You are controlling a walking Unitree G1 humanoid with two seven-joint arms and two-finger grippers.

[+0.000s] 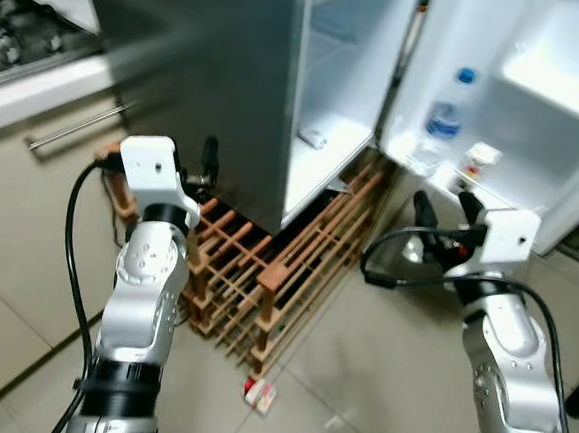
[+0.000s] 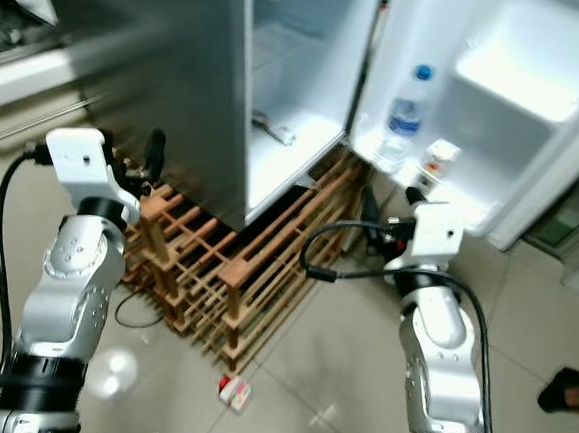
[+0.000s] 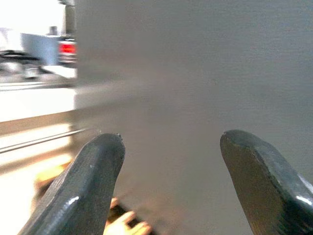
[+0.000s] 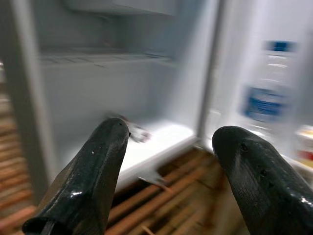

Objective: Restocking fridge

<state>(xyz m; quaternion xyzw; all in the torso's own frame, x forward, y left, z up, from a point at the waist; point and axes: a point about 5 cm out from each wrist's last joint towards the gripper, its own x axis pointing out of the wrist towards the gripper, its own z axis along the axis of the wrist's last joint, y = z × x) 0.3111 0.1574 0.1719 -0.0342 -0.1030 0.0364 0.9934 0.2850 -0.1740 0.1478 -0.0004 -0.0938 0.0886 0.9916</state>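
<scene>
Your right gripper, fingers spread and empty, points into the open fridge, while the small carton lies on the floor well behind and below both grippers; left gripper likewise spread.

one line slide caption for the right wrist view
Open right gripper faces the open fridge, water bottle in its door.

Bottle in open fridge door, wooden rack below
</scene>
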